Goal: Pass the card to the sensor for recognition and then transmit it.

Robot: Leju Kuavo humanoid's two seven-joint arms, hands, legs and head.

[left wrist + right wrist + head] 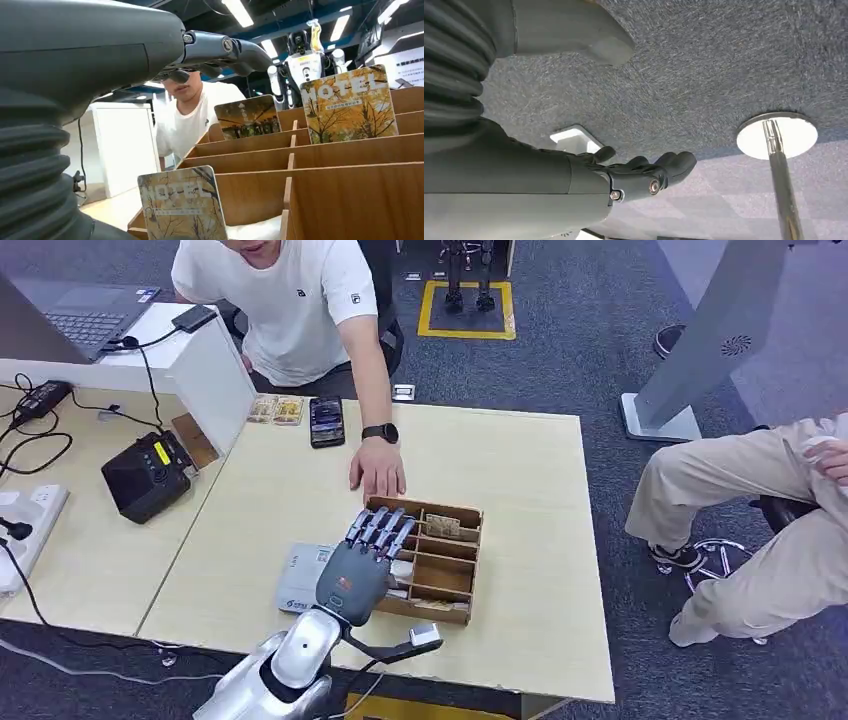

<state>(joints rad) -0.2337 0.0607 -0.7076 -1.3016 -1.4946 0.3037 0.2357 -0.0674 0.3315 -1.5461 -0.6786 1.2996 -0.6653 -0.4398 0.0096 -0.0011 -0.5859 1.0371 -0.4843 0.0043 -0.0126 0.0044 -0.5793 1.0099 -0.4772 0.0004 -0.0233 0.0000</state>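
While over the wooden card box point(440, 560), left hand point(362, 565) fingers point(382, 528) spread, holding nothing; right hand point(624, 180) fingers loosely apart.

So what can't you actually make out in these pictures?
- Head view: the robot's left hand covers part of the wooden divided card box, hiding any card under it.
- Left wrist view: the nearest yellow "HOTEL" card is cut off by the picture's edge.
- Head view: the black device's yellow display is too small to read.

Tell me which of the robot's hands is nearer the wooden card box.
Left. The left hand is stretched out over the near left part of the wooden card box, fingers apart above its compartments. The right hand is away from the table, over grey carpet.
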